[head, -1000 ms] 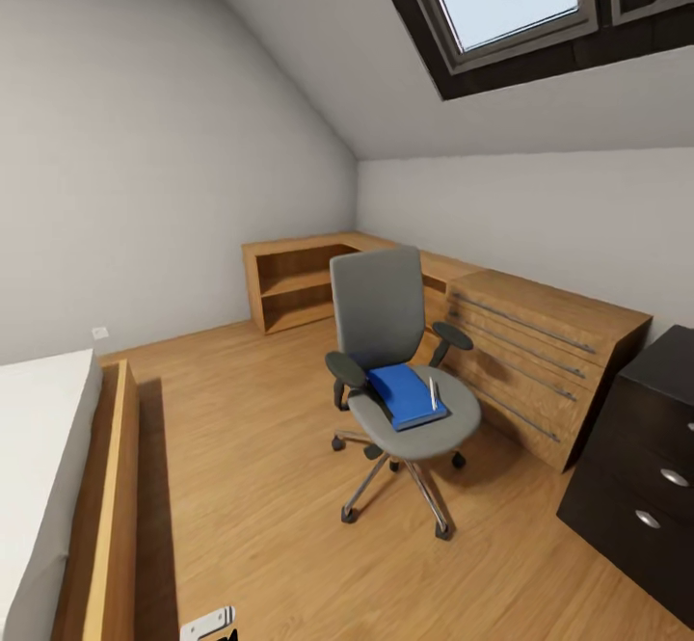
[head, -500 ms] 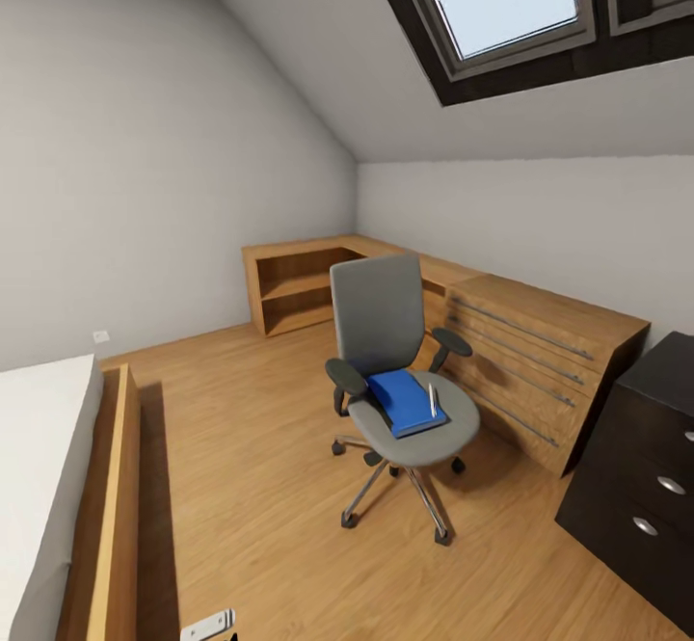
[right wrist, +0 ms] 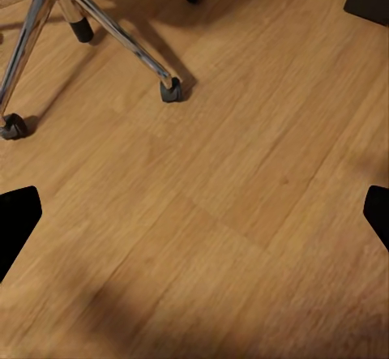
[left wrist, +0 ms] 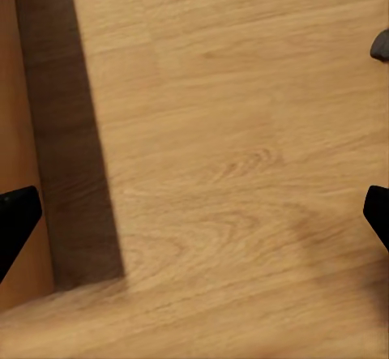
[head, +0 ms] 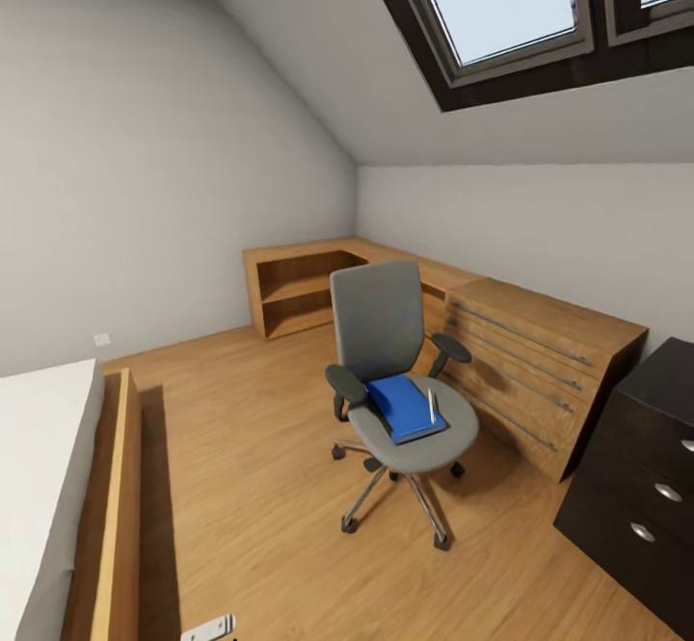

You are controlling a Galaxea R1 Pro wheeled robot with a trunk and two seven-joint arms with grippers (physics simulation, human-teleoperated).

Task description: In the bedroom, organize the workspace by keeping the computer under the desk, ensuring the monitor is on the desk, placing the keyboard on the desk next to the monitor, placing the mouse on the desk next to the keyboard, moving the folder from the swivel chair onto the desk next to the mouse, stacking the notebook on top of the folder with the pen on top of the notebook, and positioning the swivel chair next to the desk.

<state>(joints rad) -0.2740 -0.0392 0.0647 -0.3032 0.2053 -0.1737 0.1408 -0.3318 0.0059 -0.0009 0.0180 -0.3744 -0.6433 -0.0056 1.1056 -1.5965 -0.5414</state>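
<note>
The swivel chair (head: pixel 378 318) stands mid-room on the wooden floor, its grey seat facing me. On the seat lies the blue folder (head: pixel 403 406) with the whitish pen (head: pixel 431 406) on its right part. I cannot make out the notebook. Desk, monitor, keyboard, mouse and computer are out of view. My left gripper (left wrist: pixel 194 217) hangs open over bare floor beside the bed frame's shadow. My right gripper (right wrist: pixel 194 213) is open above the floor, a short way from the chair's chrome base (right wrist: pixel 81 19). Both grippers are empty.
A light wooden drawer unit (head: pixel 540 361) and open shelf (head: pixel 299 289) line the far walls behind the chair. A dark drawer cabinet (head: pixel 646 487) stands at the right. A bed with a wooden frame (head: pixel 111 506) runs along the left. Skylights sit in the sloped ceiling.
The whole head view has shifted slightly, so the camera moved. The chair, folder and pen keep their places in the room.
</note>
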